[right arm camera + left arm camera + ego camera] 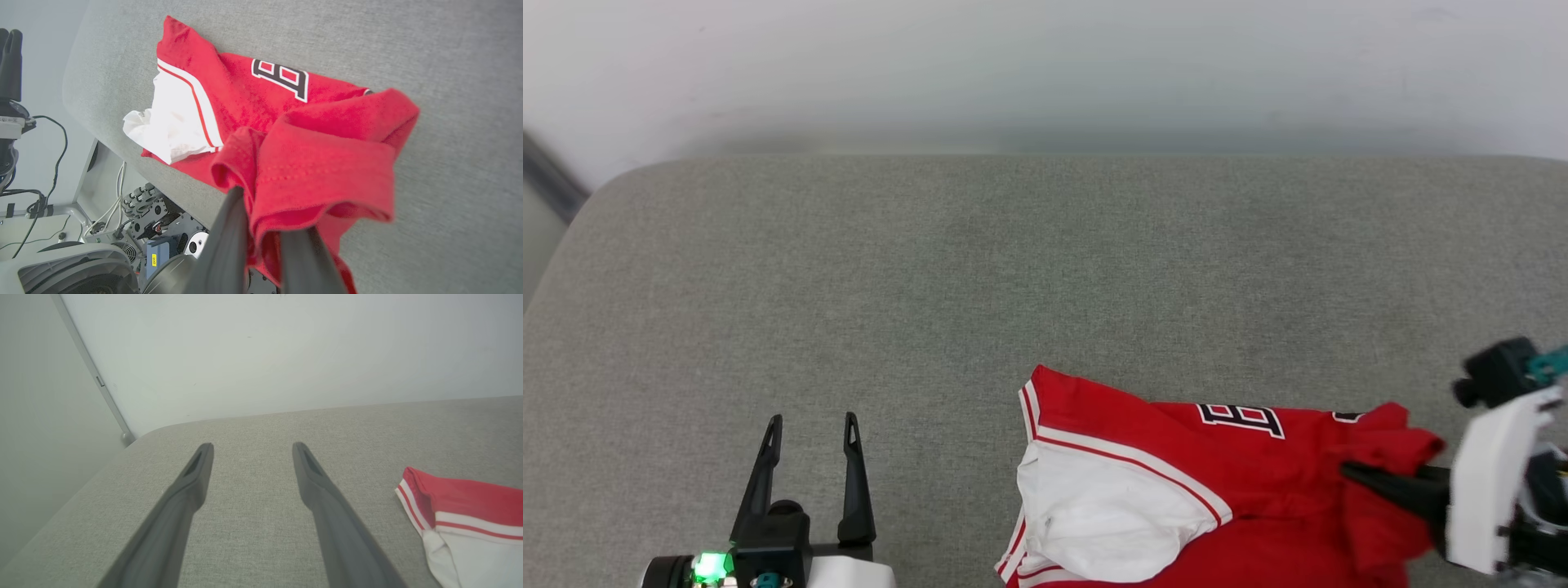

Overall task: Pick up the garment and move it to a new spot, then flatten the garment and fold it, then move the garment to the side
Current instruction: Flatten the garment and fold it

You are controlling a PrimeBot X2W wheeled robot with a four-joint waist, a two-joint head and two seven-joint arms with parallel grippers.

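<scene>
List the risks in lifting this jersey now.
The right tool pinches only a bunched fold of the jersey; it may slip out on lifting.
The jersey lies at the near edge of the gray cushion; if dropped, it could slide off.
The left tool is open and apart, so lifting may crumple the jersey.

In the head view the grey cushion (931, 269) offers open passage from 8 o'clock round through 12 to 3. The garment (1176, 490) heaps at 5 o'clock, blocking the near edge there, with the right gripper (1352, 471) pinched on its fold at 4. The left gripper (810, 429), fingers spread, stands at 7. A pale wall (1045, 65) bounds 12 o'clock.
</scene>
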